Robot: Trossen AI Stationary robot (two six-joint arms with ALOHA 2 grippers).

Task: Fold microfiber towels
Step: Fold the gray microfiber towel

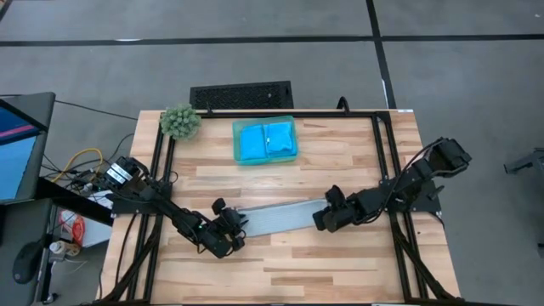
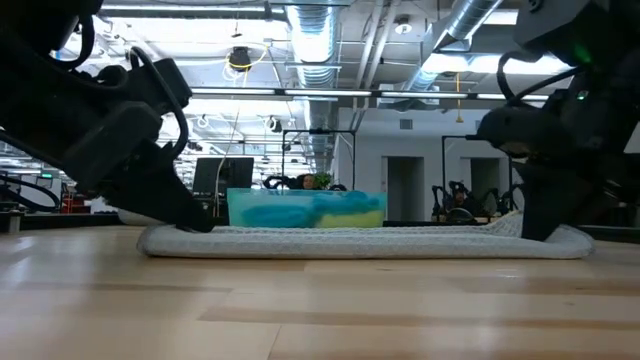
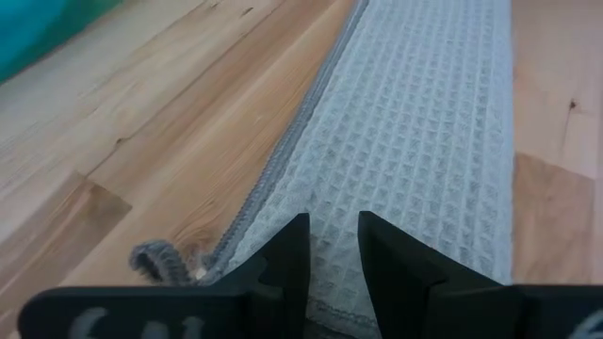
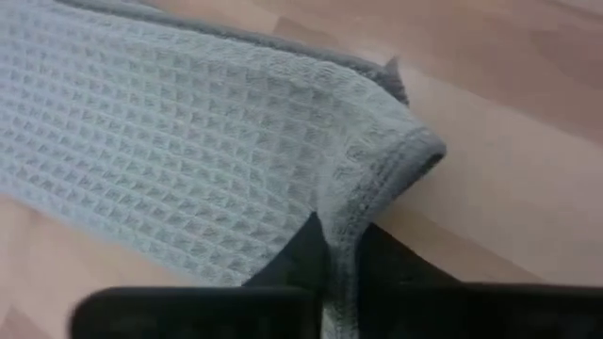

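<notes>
The light grey towel lies as a long flat strip in the lower middle of the high view, soft, light and floppy, so I judge it must be held at both short ends. The left gripper is clamped on its left end and the right gripper pinches its right end.

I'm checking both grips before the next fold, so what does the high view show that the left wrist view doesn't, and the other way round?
Only the high view shows the right gripper at the strip's far end, the whole translucent teal tray of blue cloths and the fuzzy green plant ball. Only the left wrist view shows the waffle weave, a frayed corner loop and the left gripper pinching the hem. Both show the folded light grey waffle-weave towel lying on the wooden table.
</notes>
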